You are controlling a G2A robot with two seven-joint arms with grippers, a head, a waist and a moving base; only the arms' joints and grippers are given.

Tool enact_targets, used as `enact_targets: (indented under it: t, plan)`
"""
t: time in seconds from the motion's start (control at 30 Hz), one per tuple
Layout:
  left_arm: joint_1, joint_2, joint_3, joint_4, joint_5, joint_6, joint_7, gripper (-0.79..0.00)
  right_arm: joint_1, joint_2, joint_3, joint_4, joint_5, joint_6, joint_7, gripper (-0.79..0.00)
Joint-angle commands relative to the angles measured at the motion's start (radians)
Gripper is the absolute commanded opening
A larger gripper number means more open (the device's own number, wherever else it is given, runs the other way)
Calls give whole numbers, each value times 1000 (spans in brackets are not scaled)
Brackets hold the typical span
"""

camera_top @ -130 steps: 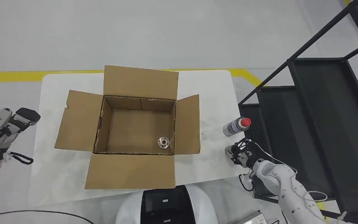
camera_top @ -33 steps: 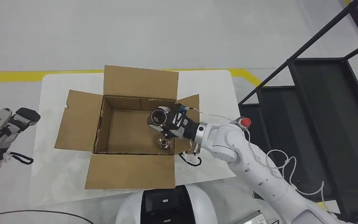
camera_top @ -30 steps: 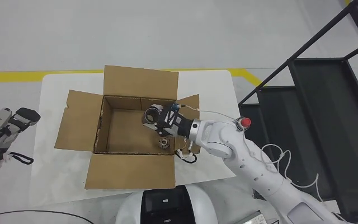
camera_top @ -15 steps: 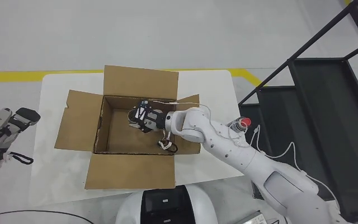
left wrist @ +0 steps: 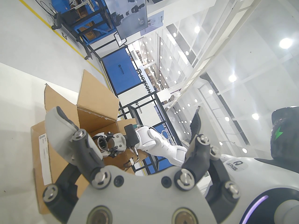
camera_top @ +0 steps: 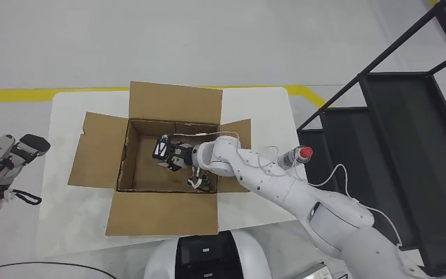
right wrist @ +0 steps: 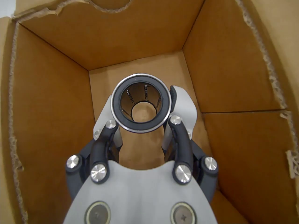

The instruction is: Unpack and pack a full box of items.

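You have one brown cardboard box [camera_top: 97, 150] with its four flaps folded outward. There is also one short steel cylindrical bearing with black end rings [right wrist: 116, 108] and one grey spray can with a red cap [camera_top: 293, 158].

Your right gripper [right wrist: 143, 99] is clamped on the bearing, with one finger pressed against each side of the cylinder. The bore points back at the wrist, so you look straight through it to the cardboard beyond. This gripper hangs inside the box, with the floor past its fingertips and the walls around it. You cannot tell whether the bearing touches the floor.

The spray can stands on the white table [camera_top: 272, 111] outside the box, well behind the right gripper and just beside that arm's forearm.

Your left gripper [left wrist: 126, 117] has its fingers spread wide apart. The box and the bearing lie well beyond its fingertips.
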Motion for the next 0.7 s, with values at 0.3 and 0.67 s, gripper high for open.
enact_targets:
  t: [0.3, 0.67]
  plan:
    - [0, 0, 0, 0, 0, 0, 0, 0, 51, -91, -46, 172, -19, 9, 17, 0]
    - [0, 0, 0, 0, 0, 0, 0, 0, 62, -112, -13, 174, -25, -105, -83, 0]
